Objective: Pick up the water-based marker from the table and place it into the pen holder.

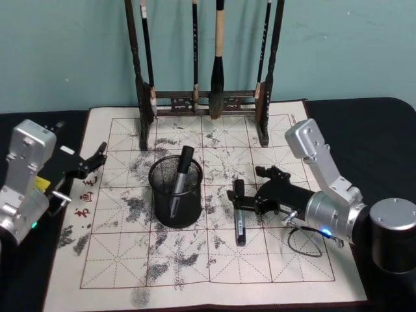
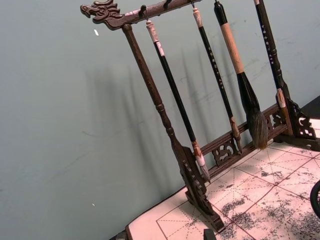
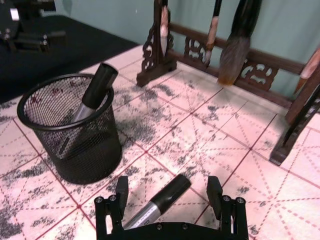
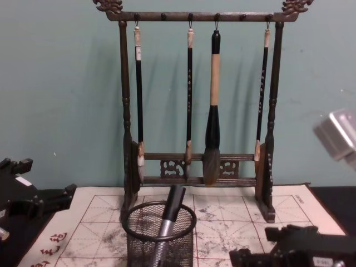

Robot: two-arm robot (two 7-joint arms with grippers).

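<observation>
Marker (image 1: 240, 227) is lying inside the wide-spread right end effector (image 3: 168, 184); left end effector (image 1: 88, 166) is idling aside. Grasp step is pending, calling for closing, then lifting to the pen holder (image 1: 170, 211).

Around the black wire-mesh pen holder (image 1: 175, 201), the white mat (image 1: 130, 260) is showing red grid lines and grey ink smudges, a black-and-silver marker (image 1: 240, 224) beside it, a dark brown rack (image 1: 207, 102) behind.

Light even, soft, moderately bright, from overhead. Brush rack (image 4: 125, 111) and hanging brushes (image 4: 214, 83) throw faint grey shadows on teal wall (image 4: 61, 83); same streaks in left wrist view. Silver right-arm housing (image 4: 338, 133) shines pale. Marker (image 3: 157, 202) barrel carries dull sheen. Black tabletop (image 1: 370, 130) reads dark, little detail.
</observation>
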